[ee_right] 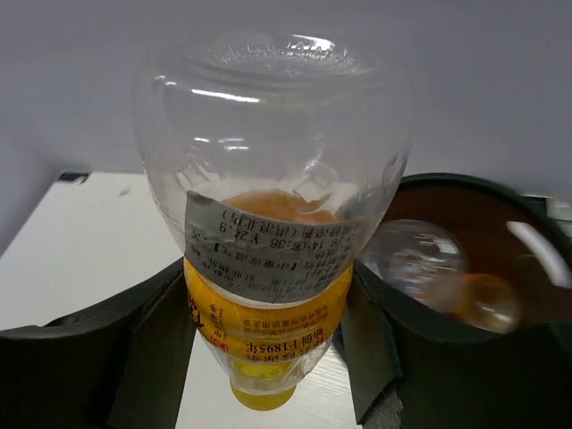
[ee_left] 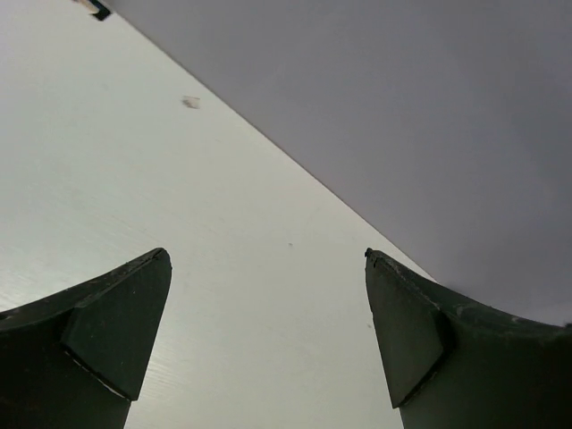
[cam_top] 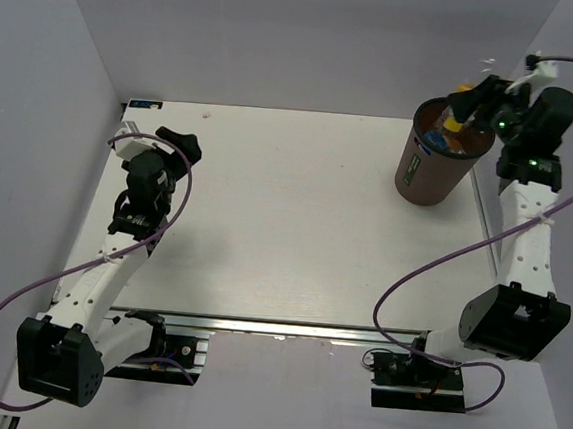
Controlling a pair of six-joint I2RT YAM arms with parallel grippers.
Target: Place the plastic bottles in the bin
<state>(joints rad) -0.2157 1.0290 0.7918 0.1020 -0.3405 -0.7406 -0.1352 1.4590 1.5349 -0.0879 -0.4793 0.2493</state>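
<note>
Clamping clear yellow-labelled bottle [ee_right: 268, 179], right gripper [ee_right: 264, 344], over brown cylindrical bin [cam_top: 428, 177]

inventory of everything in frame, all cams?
held bottle: 1, clear with yellow label and yellow cap, cap-down above the bin's rim
bottles in bin: at least 2 showing, one clear, one orange; full count cannot be told
bin: 1, dark brown, far right of table
scrap: 1, white, far edge of table
table: 1, white
cables: 2, purple, one per arm
left gripper: open, empty, over far left of table
right gripper: shut on held bottle
</note>
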